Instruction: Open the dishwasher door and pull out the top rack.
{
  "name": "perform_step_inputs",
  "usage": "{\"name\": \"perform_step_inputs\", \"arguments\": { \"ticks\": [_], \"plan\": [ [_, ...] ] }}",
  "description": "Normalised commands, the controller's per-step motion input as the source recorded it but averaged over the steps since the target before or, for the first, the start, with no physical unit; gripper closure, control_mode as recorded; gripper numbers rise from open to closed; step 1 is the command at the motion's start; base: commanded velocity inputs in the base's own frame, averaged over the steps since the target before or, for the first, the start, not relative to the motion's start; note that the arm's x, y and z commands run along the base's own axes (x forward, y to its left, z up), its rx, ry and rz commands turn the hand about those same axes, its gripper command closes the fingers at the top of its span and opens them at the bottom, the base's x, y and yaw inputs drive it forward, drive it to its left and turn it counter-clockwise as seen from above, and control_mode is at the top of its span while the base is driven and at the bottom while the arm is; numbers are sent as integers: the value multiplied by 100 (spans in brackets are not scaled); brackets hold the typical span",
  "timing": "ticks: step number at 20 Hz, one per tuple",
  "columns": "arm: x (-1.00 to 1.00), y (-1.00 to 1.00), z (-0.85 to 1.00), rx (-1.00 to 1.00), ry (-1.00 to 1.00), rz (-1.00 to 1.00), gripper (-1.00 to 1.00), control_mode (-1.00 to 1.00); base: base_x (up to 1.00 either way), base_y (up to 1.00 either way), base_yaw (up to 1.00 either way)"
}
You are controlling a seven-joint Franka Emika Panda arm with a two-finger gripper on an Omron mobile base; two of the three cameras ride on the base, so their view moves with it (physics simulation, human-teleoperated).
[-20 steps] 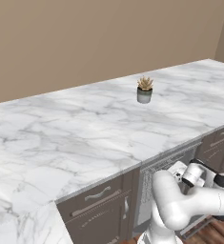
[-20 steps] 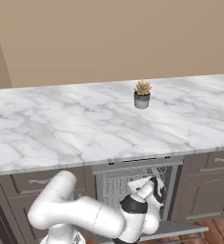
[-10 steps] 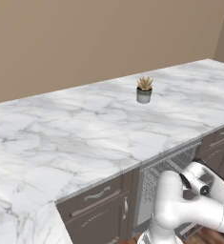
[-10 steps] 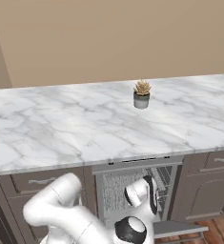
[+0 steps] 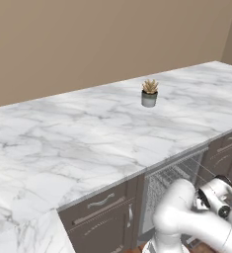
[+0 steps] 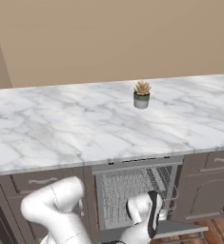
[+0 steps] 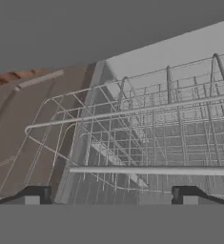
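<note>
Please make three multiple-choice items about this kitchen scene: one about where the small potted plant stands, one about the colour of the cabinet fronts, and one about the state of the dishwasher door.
1. Where does the potted plant stand?
A. on the marble counter
B. on the floor
C. inside the dishwasher

2. What colour are the cabinet fronts?
A. white
B. dark brown
C. green

3. In what state is the dishwasher door?
A. shut upright
B. removed
C. folded down open

Answers: 1 A, the pot sits on the countertop near the wall. 2 B, the drawers and doors beside the dishwasher are dark brown. 3 C, the wire racks show in the opening and the door lies flat below.
</note>
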Motion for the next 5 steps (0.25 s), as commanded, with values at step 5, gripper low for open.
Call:
{"name": "perform_step_inputs", "arguments": {
  "ticks": [5],
  "plan": [
    [-31, -40, 48, 3, 14, -20, -100, -100, 0, 0, 0]
  ]
}}
